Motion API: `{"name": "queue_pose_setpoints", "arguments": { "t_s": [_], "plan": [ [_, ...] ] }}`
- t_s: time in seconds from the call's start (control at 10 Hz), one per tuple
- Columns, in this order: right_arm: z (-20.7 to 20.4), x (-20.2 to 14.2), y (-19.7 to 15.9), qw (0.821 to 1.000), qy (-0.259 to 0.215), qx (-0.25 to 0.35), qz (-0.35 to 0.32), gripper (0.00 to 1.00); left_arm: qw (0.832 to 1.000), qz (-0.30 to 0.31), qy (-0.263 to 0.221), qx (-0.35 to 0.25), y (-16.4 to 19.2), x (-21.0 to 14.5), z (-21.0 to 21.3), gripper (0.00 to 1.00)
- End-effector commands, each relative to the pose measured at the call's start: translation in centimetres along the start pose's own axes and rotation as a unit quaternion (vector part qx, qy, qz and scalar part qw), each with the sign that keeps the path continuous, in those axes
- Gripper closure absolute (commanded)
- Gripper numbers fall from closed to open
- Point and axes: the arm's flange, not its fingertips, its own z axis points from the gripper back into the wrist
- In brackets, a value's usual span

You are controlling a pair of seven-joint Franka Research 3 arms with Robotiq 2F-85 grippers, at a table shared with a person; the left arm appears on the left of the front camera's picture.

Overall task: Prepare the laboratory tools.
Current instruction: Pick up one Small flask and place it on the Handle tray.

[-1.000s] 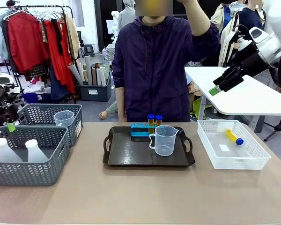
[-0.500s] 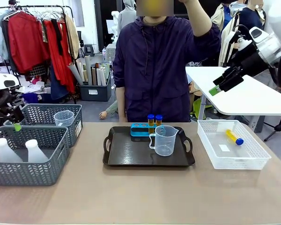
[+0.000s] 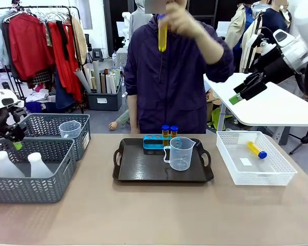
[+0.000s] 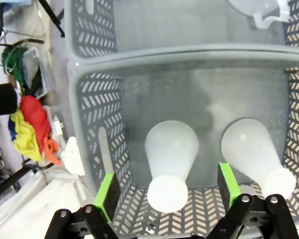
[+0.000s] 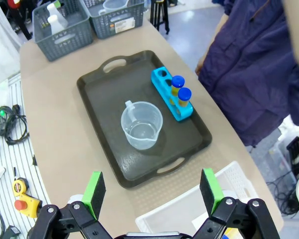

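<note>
The left gripper (image 4: 168, 191) hangs with its jaws spread wide and nothing in them, over the near grey basket (image 4: 97, 149) at the left end of the bench (image 3: 154, 220). Seen from the left wrist, a translucent white conical flask (image 4: 170, 149) stands upright right below it. The flask's neck sits between the two green pads (image 4: 108, 194), which are clear of it. A second flask (image 4: 254, 149) stands just beside the first in the same basket. Touching this basket on its far side is the far grey basket (image 3: 56, 122), which holds a clear beaker (image 3: 70, 129).

The right gripper (image 5: 152, 191) is also wide open and empty, held high at the right of the scene and looking down on the bench. Below it lies a dark tray (image 5: 109, 99) in the middle of the bench. A measuring beaker (image 5: 141, 124) stands upright on the tray. Along the tray's far edge sits a blue rack (image 5: 164, 84), with two yellow-filled tubes (image 5: 178, 82) with blue caps standing upright at its right end.

Right of the tray is a white mesh basket (image 3: 231, 154) with one more tube (image 3: 256, 149) lying in it. At the far side a person's hand (image 3: 182, 20) holds another tube (image 3: 162, 36) upright, well above the bench.
</note>
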Motion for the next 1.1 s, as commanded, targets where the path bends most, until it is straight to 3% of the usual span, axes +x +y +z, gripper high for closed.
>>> {"name": "queue_pose_setpoints", "arguments": {
  "t_s": [0.0, 0.7, 1.0],
  "plan": [
    [0.0, 0.1, 0.0, 1.000, -0.008, 0.003, 0.001, 0.00, 1.000, 0.016, 0.005, 0.013, 0.4, -1.2, -0.1, 0.00],
    [0.0, 0.1, 0.0, 1.000, -0.008, 0.003, 0.001, 0.00, 0.999, 0.001, 0.034, 0.016, 0.3, -1.7, -1.9, 0.00],
    [0.0, 0.1, 0.0, 1.000, -0.008, 0.003, 0.001, 0.00, 0.999, 0.003, 0.038, 0.020, 0.2, -2.0, -1.9, 0.58]
  ]
}}
